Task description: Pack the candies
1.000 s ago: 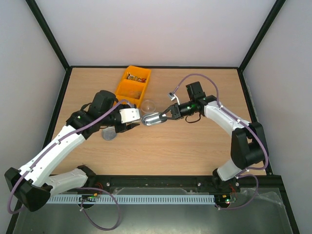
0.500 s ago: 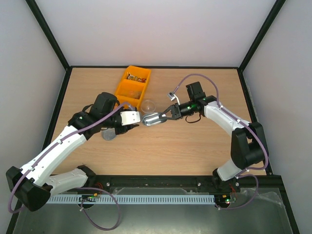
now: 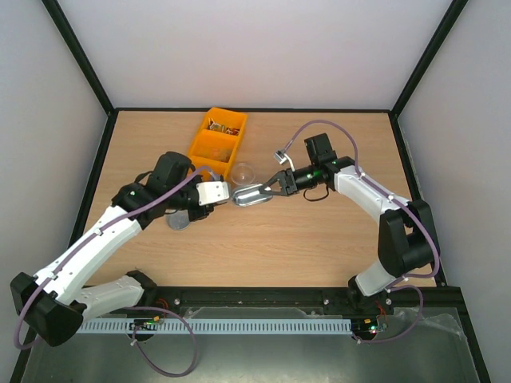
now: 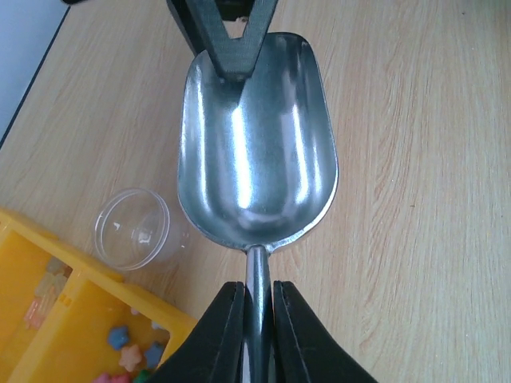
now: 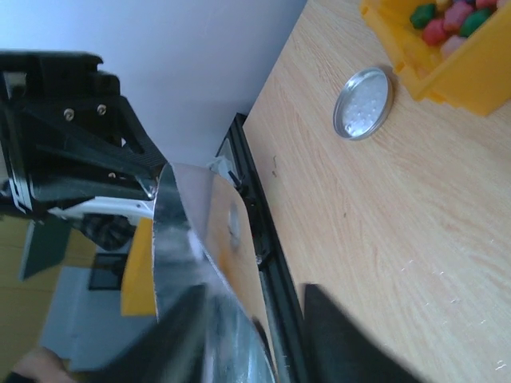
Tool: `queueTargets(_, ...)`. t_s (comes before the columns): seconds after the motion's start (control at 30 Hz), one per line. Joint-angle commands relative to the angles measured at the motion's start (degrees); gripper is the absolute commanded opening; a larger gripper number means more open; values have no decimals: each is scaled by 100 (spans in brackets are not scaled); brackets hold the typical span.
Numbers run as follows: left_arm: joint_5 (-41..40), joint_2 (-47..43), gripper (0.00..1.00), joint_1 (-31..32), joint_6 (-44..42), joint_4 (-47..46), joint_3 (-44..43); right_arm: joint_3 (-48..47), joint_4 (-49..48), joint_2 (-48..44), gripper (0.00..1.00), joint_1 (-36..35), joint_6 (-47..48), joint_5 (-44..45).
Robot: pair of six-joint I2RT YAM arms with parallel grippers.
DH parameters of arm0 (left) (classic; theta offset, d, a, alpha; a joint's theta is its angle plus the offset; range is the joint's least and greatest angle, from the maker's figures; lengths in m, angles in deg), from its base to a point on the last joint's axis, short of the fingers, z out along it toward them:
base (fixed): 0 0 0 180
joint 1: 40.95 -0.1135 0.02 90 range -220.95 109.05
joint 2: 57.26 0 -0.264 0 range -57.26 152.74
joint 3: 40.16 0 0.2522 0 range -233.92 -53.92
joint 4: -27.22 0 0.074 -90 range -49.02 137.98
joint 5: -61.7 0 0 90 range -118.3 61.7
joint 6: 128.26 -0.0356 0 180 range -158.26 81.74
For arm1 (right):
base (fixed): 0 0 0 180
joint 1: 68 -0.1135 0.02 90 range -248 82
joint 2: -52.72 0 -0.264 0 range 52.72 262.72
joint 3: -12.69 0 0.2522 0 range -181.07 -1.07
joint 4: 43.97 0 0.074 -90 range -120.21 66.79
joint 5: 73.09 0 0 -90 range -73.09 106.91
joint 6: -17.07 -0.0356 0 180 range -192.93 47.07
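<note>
Metal scoop (image 4: 255,159) sits clamped by its handle in my left gripper (image 4: 257,289), my right gripper's (image 4: 230,68) hold on its mouth I cannot tell, and the light, slippery-looking candies (image 3: 223,124) in the yellow bin (image 3: 209,152) at far left I judge better scooped than pinched.

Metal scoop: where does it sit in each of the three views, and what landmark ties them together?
Top external: metal scoop near the centre, just below and right of the yellow bin.
Left wrist: fills the centre, handle toward the bottom edge.
Right wrist: lower left, seen edge-on.
Shared landmark: the yellow bin, bottom left in left wrist, top right in right wrist.
</note>
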Motion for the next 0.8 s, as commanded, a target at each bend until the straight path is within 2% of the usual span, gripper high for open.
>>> queueTargets(0.0, 158, -145, 2, -192, 228, -20, 139, -40, 29, -39, 57, 9, -39, -6)
queueTargets(0.03, 193, -178, 2, -318, 301, -50, 182, -57, 35, -47, 69, 24, -49, 97)
queueTargets(0.1, 277, -216, 2, -677, 454, -114, 289, -93, 20, -69, 79, 83, -51, 260)
queueTargets(0.23, 889, -232, 2, -1926, 599, -273, 441, -143, -108, -107, 86, 262, 32, 934)
queueTargets(0.4, 1620, -41, 2, -3438, 976, -791, 585, -571, -595, 127, 99, 267, 35, 2448)
queueTargets(0.57, 1737, 322, 2, -4452, 1494, -1348, 631, -1464, -891, 943, 99, 149, -325, 3265)
queueTargets(0.77, 1912, 344, 2, -5024, 1710, -1548, 829, -2390, -611, 1780, 100, -517, -424, 4913)
